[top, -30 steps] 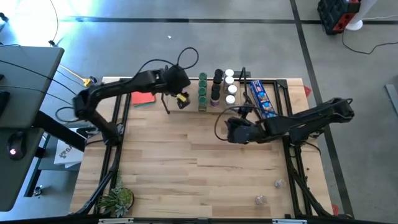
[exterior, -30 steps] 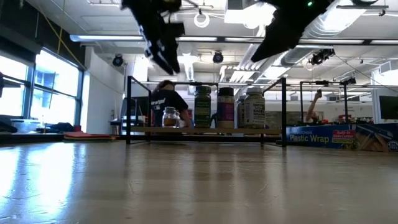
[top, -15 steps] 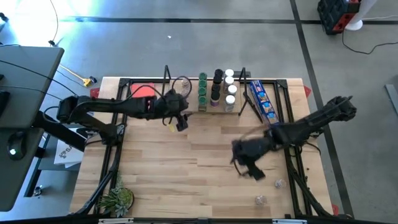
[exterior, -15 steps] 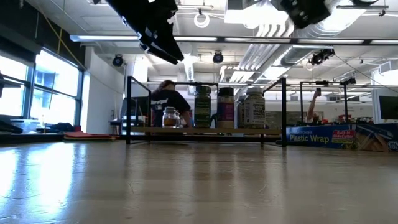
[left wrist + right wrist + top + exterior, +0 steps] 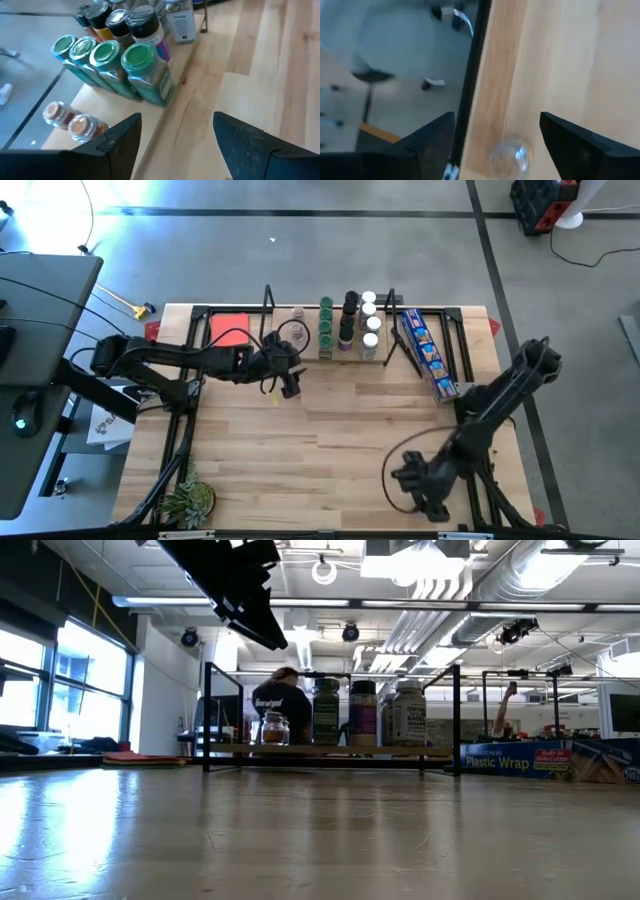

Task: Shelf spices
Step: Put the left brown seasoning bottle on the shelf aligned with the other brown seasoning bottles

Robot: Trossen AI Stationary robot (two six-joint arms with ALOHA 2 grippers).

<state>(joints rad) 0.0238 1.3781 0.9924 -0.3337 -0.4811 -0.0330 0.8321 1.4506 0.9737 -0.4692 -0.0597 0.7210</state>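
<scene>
The shelf point(image 5: 345, 352) stands at the far middle of the table point(image 5: 320, 440), with the spices point(image 5: 348, 325) lined up on it in rows: green-lidded jars point(image 5: 120, 57) on the left, black and white lids to their right. The left gripper point(image 5: 288, 383) hovers just near-left of the shelf, fingers spread and empty. The right gripper point(image 5: 425, 490) hangs at the near right edge, fingers released, above a small clear jar point(image 5: 509, 155) lying on the wood.

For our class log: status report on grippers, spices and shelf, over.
Left gripper open, empty, beside shelf. Right gripper open over a clear jar at table's edge. Nothing blocking.
</scene>
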